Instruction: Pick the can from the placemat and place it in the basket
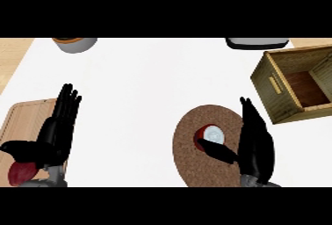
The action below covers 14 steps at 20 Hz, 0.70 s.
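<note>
The can [212, 136] stands upright on the round brown placemat [194, 162], red-walled with a silver top, near the mat's middle; the placemat lies on the white table [149, 88], near the lower edge of the view.

The right hand [256, 143] is set just to the right of the can, fingers extended straight toward the far side of the table, thumb [217, 150] angled across the near side of the can and touching or nearly touching it; the fingers are not curled round the can.

The basket [276, 90], an open wooden box with slatted walls, sits at the right edge of the table, beyond and to the right of the placemat, apart from it.

The left hand [55, 132] rests at the left, fingers straight and held together, over a wooden cutting board [23, 118]; a dark red object [21, 172] lies on the board beside its thumb.

At the far edge: a grey pot with an orange rim [74, 44] at left; a light grey tray-like item [257, 42] at right, both partly cut off.
</note>
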Tool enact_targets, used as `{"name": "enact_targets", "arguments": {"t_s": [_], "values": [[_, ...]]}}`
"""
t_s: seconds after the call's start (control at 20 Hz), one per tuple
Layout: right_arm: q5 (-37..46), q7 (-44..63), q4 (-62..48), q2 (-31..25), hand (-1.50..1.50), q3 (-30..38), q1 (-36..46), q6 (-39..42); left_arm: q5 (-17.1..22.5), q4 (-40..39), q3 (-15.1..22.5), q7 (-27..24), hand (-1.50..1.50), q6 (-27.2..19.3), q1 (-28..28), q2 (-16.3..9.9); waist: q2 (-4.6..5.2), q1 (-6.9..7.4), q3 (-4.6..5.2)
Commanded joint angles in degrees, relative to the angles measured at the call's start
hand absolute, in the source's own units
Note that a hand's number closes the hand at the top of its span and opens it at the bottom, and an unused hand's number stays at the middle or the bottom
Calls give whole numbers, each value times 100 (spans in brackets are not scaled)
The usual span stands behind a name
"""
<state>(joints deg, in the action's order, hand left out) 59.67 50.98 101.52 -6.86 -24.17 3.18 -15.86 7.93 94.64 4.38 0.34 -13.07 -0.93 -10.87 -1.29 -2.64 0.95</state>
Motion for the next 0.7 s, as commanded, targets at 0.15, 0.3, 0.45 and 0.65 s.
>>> {"name": "enact_targets", "arguments": {"t_s": [0.15, 0.3, 0.45, 0.65], "values": [[54, 2123, 1249, 587, -150, -558, 606, 2727, -45, -56, 89, -89, 0, 33, -1, 66, 50, 160, -44], [-147, 2825, 1714, 672, -150, -430, 997, 3548, 69, 18, -31, -39, 0, 99, -20, -1, 69, 213, -63], [-279, 3268, 1484, 677, -150, -331, 1448, 3747, -96, 139, 267, 7, 0, 33, 67, 155, 92, 311, -69], [-120, 3373, 1425, 681, -150, -354, 1172, 3921, 4, 145, 103, -35, 0, 144, -24, 40, 90, 250, -72]]}}
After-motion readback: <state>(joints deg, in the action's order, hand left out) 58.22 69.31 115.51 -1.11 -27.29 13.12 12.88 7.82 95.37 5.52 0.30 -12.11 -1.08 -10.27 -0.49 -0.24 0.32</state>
